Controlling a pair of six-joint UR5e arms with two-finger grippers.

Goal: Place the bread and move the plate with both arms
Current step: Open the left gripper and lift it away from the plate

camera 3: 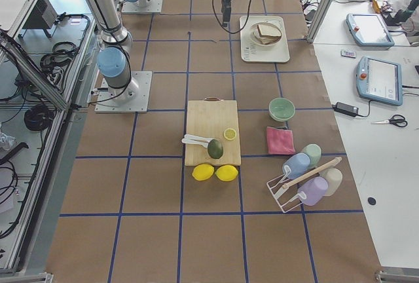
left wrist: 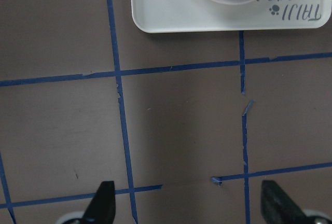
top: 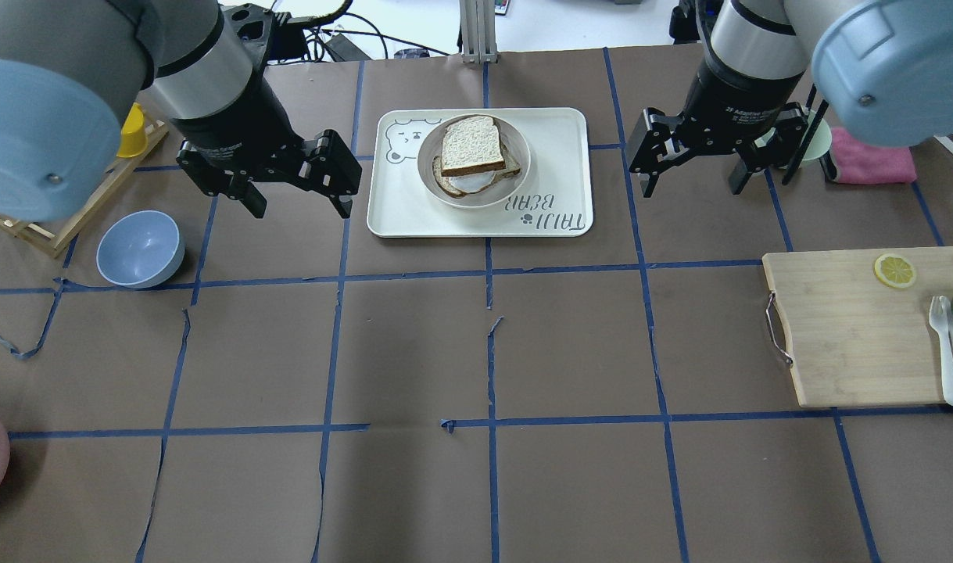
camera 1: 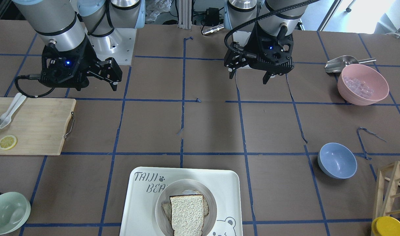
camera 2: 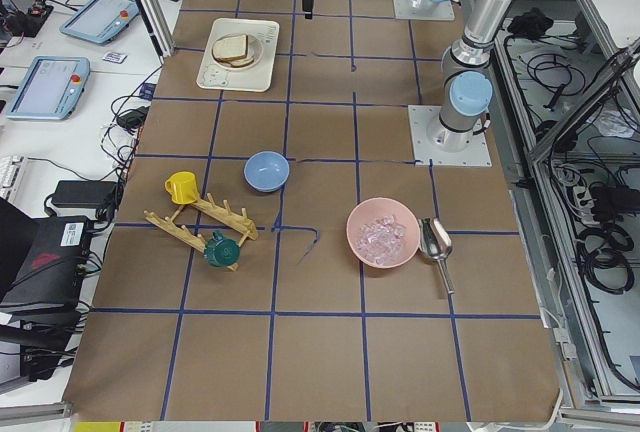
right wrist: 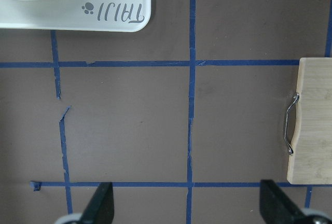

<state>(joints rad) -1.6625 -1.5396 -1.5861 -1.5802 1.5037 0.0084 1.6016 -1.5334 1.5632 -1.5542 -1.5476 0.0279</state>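
Note:
The bread (top: 471, 146) lies on top of a darker slice with egg (top: 467, 184) on the plate (top: 427, 150). The plate stands on the white bear-print tray (top: 558, 141) at the table's far middle. In the front-facing view the bread (camera 1: 187, 214) and the plate (camera 1: 160, 205) show at the bottom. My left gripper (top: 298, 205) hovers open and empty to the left of the tray. My right gripper (top: 693, 186) hovers open and empty to the tray's right. The left wrist view shows open fingertips (left wrist: 105, 199) and the tray's edge (left wrist: 171, 11). The right wrist view shows open fingertips (right wrist: 102, 201).
A blue bowl (top: 140, 249) sits left of the left gripper. A wooden cutting board (top: 843, 328) with a lemon slice, an avocado and white cutlery lies at the right. A pink bowl (camera 1: 363, 84), a scoop, a green bowl (camera 1: 8, 213) and a wooden rack stand at the edges.

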